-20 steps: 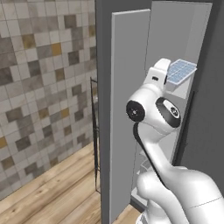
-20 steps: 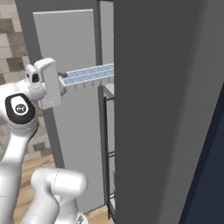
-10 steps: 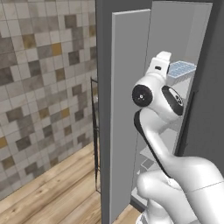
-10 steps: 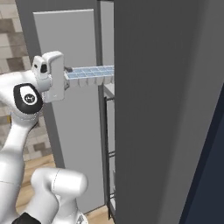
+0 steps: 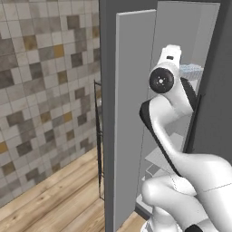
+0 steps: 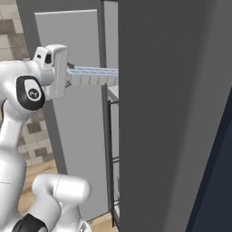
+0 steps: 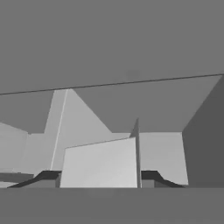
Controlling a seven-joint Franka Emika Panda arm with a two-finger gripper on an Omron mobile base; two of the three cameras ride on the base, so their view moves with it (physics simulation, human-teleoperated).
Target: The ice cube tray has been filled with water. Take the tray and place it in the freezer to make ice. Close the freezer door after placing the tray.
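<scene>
We have the freezer (image 6: 172,113) towering in front of us, its dark grey wall close in the right base view, and the freezer door (image 5: 133,113) standing swung open with its pale inner face toward us in the left base view. Inside, pale grey shelves (image 5: 161,158) step down behind the arm (image 5: 174,113), and to the left runs a tiled wall (image 5: 45,90) above a wooden floor (image 5: 59,199). Now the smaller business: the ice cube tray (image 6: 93,76) sits level at the end of the gripper (image 6: 69,78), reaching out from the white hand toward the freezer opening, its far end hidden behind the dark wall, and in the left base view we catch a corner of it just past the wrist. The gripper is pinching the near short end of the tray, as far as we can judge, with the dark fingers showing on either side of it. We'd call this tray light and stiff, but the water (image 6: 88,70) in its pale blue cells makes it touchy: tip it and it spills, so an end grip needs a flat, slow carry. No brand, label or writing is readable anywhere.
</scene>
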